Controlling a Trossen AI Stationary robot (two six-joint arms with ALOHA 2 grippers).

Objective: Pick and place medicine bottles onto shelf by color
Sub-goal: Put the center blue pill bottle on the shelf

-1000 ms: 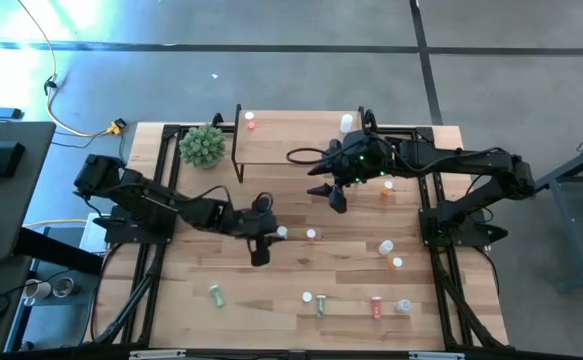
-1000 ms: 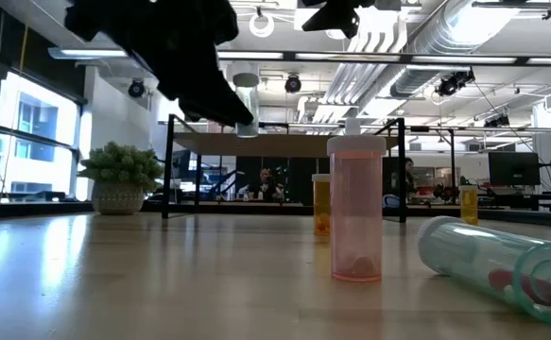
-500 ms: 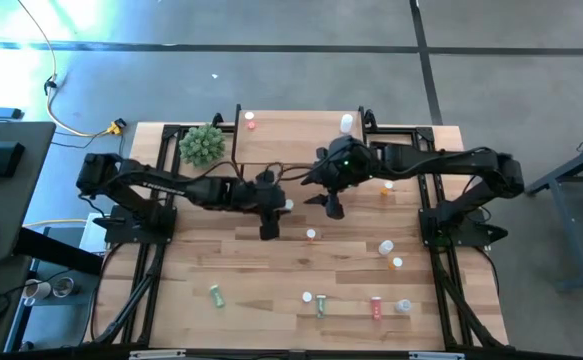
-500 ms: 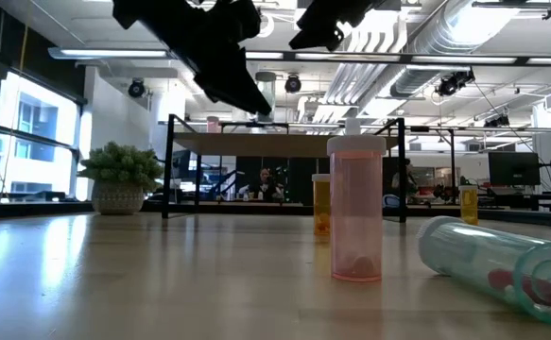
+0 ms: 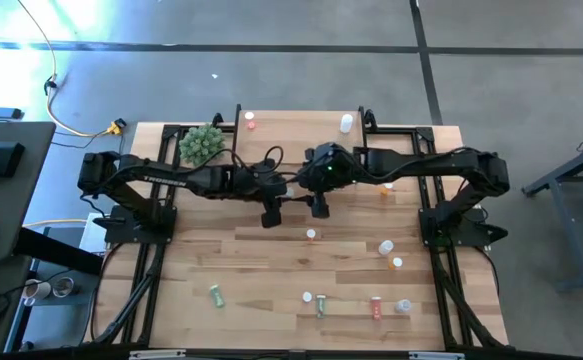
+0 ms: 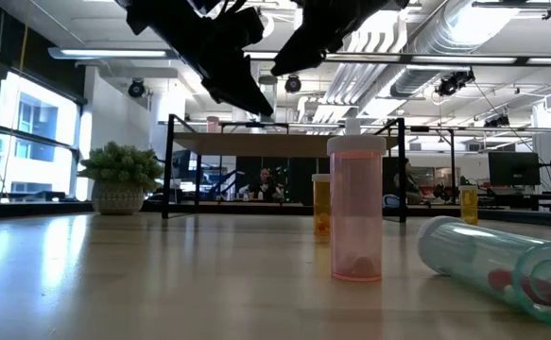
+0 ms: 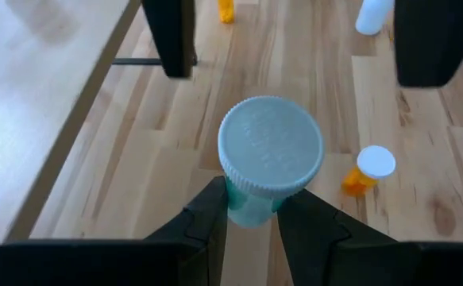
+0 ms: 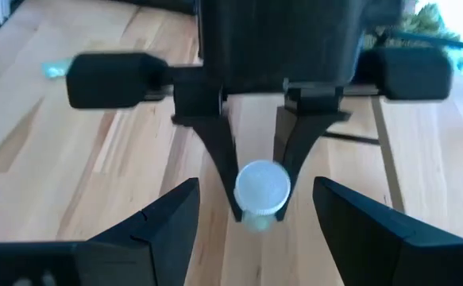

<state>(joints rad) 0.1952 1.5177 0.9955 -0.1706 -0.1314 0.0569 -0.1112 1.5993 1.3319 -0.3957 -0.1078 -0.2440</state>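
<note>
My left gripper (image 5: 271,207) is shut on a teal-green bottle with a white cap (image 7: 271,155), held in the air in front of the shelf (image 5: 291,143). My right gripper (image 5: 319,207) is open and faces the left gripper. Its fingers (image 8: 160,226) stand apart on either side of the line to the bottle (image 8: 263,188) and do not touch it. A red bottle (image 5: 250,121) and a white bottle (image 5: 347,123) stand on the shelf top. Other bottles stand or lie on the table's near right part. My left gripper pinches the bottle's teal body (image 7: 251,210) just under the white cap, between its two fingers. The bottle is lifted clear of the table, and its cap end sticks out past the fingers.
A potted green plant (image 5: 202,145) stands left of the shelf. An orange bottle (image 5: 311,235) stands upright just nearer than the grippers. Orange bottles (image 5: 386,187) (image 5: 397,264), green ones (image 5: 216,295) (image 5: 321,303), a red one (image 5: 376,307) and clear ones (image 5: 403,306) are scattered on the slatted table.
My left gripper has carried the bottle up and toward the table's far edge, to just in front of the shelf. My right gripper has gone toward the table's left edge and now stands close to the left gripper, facing it.
</note>
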